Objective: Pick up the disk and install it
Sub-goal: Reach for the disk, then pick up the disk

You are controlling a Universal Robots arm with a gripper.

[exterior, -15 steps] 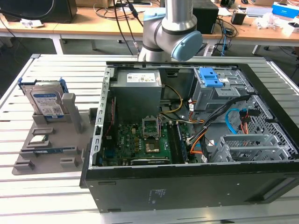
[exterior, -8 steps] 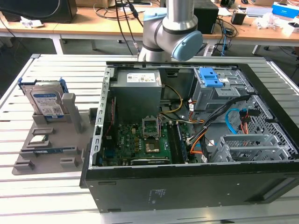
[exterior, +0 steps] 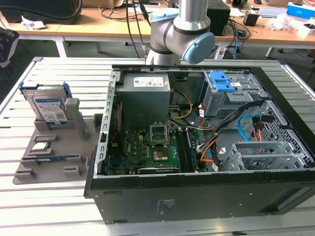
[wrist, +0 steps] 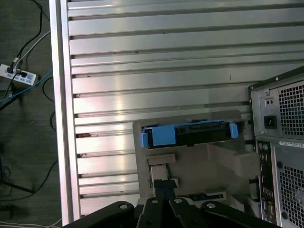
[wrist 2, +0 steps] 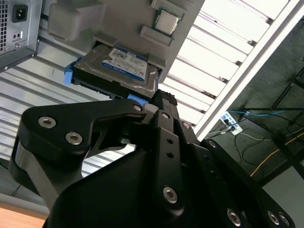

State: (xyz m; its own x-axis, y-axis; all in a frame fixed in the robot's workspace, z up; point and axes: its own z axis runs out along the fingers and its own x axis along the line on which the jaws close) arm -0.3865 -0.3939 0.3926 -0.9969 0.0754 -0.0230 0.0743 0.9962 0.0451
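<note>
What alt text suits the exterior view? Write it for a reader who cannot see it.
The disk stands on edge in a grey holder at the exterior view's left, on a slatted metal table. Beside it lies an open computer case, motherboard exposed, with the robot arm rising behind it.

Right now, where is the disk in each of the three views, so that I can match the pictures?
Exterior view: the disk stands in the grey holder, on the exterior view's left.
Second wrist view: the disk shows its label, just past the claw.
First wrist view: the disk is edge-on in its blue carrier.
Shared landmark: the grey holder.
</note>
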